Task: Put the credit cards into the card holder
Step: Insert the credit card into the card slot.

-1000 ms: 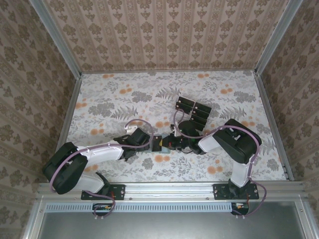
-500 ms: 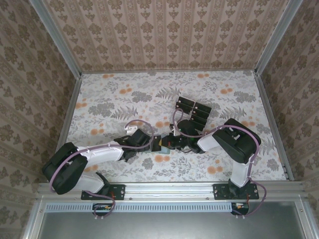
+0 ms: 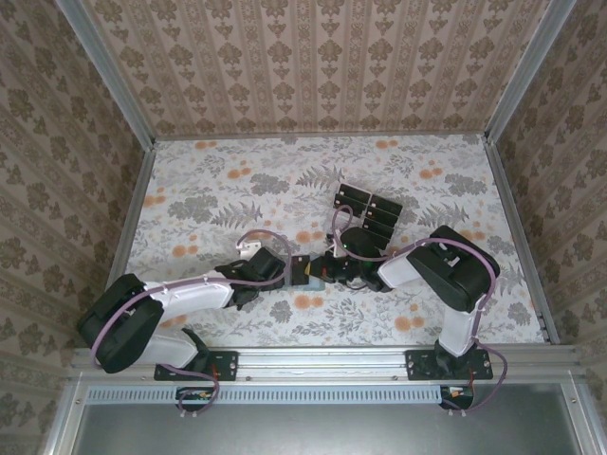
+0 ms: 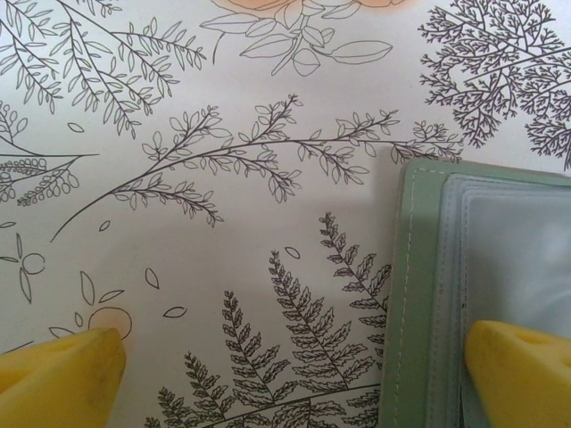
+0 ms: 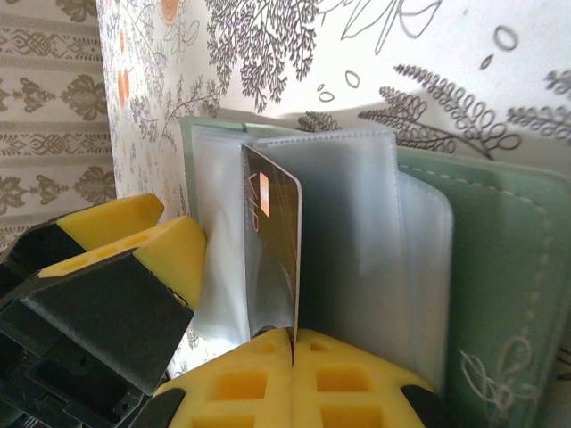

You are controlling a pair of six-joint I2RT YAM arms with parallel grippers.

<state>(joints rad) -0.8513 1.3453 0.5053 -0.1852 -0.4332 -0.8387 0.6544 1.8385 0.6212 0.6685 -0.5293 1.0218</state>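
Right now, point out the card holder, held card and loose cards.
card holder (image 4: 403,285): left wrist view, stitched border.
held credit card (image 5: 270,250): right wrist view, face.
loose credit cards (image 3: 370,212): top view, group's middle.

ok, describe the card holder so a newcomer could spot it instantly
On the flowered table, look at the middle of its near half. The card holder lies open there: a flat grey-green pouch with pale stitching and clear plastic sleeves. The loose cards farther back are black and smaller.

Black-and-white arms (image 3: 180,294) (lilac cables (image 3: 268,234) looped alongside), yellow finger pads (image 4: 62,374)
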